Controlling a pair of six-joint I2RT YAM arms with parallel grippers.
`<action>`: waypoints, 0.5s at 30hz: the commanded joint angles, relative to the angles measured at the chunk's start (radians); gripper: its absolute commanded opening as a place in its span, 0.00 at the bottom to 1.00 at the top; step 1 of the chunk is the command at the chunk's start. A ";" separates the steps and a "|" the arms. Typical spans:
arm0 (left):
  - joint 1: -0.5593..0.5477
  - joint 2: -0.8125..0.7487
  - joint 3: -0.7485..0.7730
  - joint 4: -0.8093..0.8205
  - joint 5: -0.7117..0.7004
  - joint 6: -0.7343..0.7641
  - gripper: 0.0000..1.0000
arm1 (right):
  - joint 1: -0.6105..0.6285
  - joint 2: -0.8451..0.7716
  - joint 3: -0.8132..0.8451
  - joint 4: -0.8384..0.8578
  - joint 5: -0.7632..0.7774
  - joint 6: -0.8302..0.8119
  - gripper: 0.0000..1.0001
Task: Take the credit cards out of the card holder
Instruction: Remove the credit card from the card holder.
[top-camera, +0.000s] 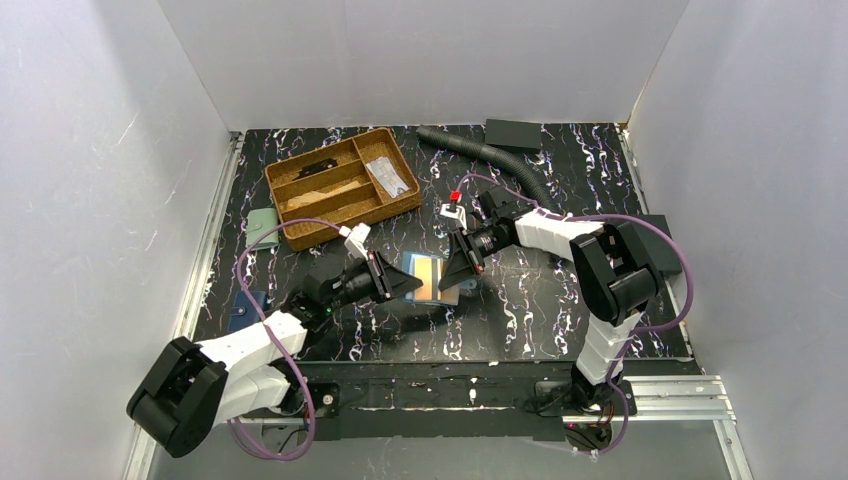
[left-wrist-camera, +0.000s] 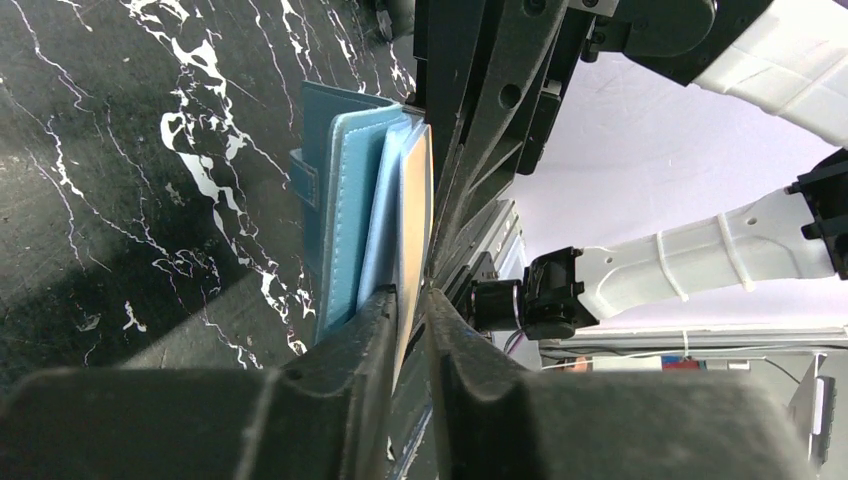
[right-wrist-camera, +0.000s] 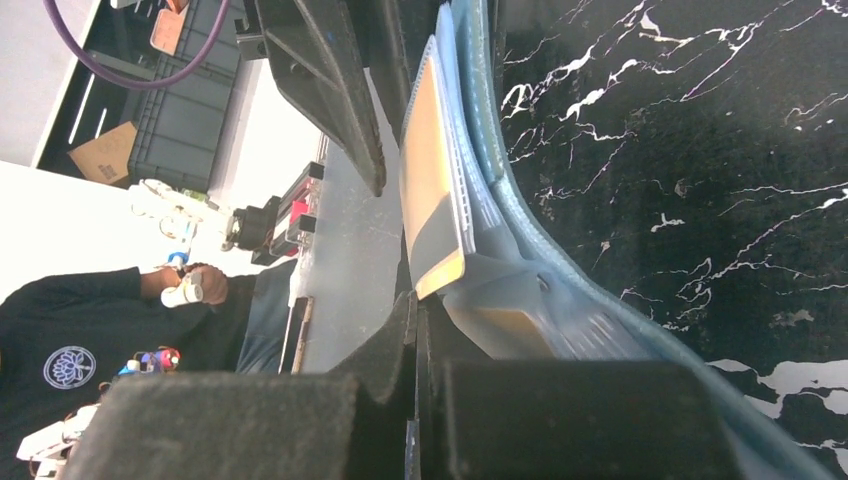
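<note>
The card holder (left-wrist-camera: 345, 200) hangs open above the tabletop (top-camera: 520, 300) between the two arms, its orange card (right-wrist-camera: 432, 180) partly out of a clear slot. The right end effector (right-wrist-camera: 415, 305) is closed tight, apparently nipping the card's near corner. The left end effector (left-wrist-camera: 412, 315) stands slightly parted, loose around the holder's edge with the card's rim in the gap. The card looks light, stiff and glossy, so a corner pinch may slip or twist it; a hold further in along the short edge, pulled straight in line with the slot, should serve better. The holder looks soft and light and will likely drag along unless its cover is pinned.
</note>
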 joint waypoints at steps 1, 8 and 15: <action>0.017 -0.016 -0.012 0.011 0.018 0.001 0.11 | 0.005 -0.010 -0.012 0.101 -0.019 0.090 0.01; 0.035 -0.006 -0.031 0.016 0.023 -0.016 0.00 | 0.002 -0.010 -0.060 0.256 0.024 0.228 0.01; 0.062 -0.036 -0.066 0.020 0.024 -0.016 0.00 | -0.010 0.003 -0.091 0.327 0.060 0.292 0.01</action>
